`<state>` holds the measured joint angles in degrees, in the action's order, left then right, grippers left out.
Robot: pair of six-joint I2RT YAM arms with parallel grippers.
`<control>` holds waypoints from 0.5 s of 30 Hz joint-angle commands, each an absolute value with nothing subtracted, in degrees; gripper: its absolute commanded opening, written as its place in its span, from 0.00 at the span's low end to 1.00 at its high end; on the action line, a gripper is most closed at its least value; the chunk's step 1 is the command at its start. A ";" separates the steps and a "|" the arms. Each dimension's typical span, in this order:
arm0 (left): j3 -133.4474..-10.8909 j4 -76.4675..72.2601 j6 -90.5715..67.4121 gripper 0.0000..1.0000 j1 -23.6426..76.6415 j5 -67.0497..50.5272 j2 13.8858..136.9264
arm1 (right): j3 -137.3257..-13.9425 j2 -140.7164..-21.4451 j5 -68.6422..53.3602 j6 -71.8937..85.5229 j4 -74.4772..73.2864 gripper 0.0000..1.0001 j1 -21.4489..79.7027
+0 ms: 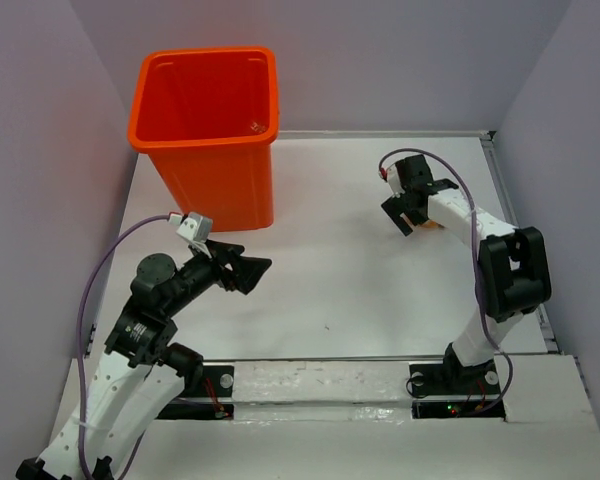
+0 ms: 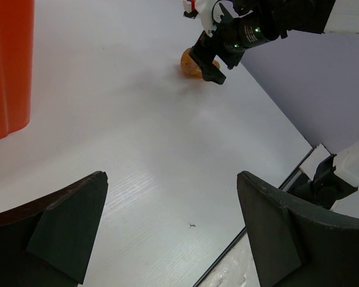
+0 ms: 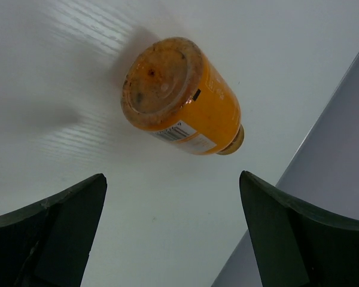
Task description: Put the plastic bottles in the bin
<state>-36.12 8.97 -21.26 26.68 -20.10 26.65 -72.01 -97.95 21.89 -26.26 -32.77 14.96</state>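
Observation:
One orange bottle lies on its side on the white table near the right edge, base toward the right wrist camera and cap pointing away. It shows as a small orange patch in the top view and in the left wrist view. My right gripper is open just short of it, jaws wide, touching nothing; it also shows in the top view. My left gripper is open and empty over the table, in front of the tall orange bin. The bin's wall is at the left edge of the left wrist view. No other bottles show on the table.
A small clear thing shows inside the bin by its right wall. The grey side wall stands close to the right of the bottle. A dark rail runs along the table's near edge.

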 commanded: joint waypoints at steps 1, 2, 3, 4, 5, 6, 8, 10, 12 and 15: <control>-36.83 8.26 -20.65 0.99 27.33 -20.13 27.77 | -76.45 -103.08 26.80 -32.86 -31.73 0.98 14.33; -36.83 8.26 -20.57 0.99 27.33 -20.13 27.86 | -76.99 -103.79 26.11 -33.39 -31.47 0.98 14.33; -36.83 8.26 -20.57 0.99 27.33 -20.21 27.95 | -77.34 -104.32 24.80 -33.66 -30.77 0.98 14.33; -36.83 8.26 -20.65 0.99 27.33 -20.21 28.12 | -78.04 -104.85 24.52 -34.27 -29.98 0.98 13.63; -36.83 8.26 -20.57 0.99 27.33 -20.21 28.21 | -78.57 -106.33 24.35 -34.63 -29.36 0.98 13.62; -36.83 8.26 -20.65 0.99 27.33 -20.13 28.39 | -79.01 -107.13 24.08 -34.98 -28.66 0.98 13.01; -36.91 8.35 -20.65 0.99 27.33 -20.13 28.56 | -80.24 -108.80 23.91 -35.95 -26.82 0.98 12.31; -36.91 8.26 -20.57 0.99 27.33 -20.22 28.91 | -80.77 -111.34 23.20 -36.04 -25.85 0.97 11.69; -36.91 8.26 -20.57 0.99 27.25 -20.21 29.18 | -80.95 -112.67 22.59 -35.69 -23.56 0.97 11.16; -36.91 8.26 -20.57 0.99 27.25 -20.13 29.70 | -80.25 -114.08 20.06 -33.67 -20.49 0.89 10.55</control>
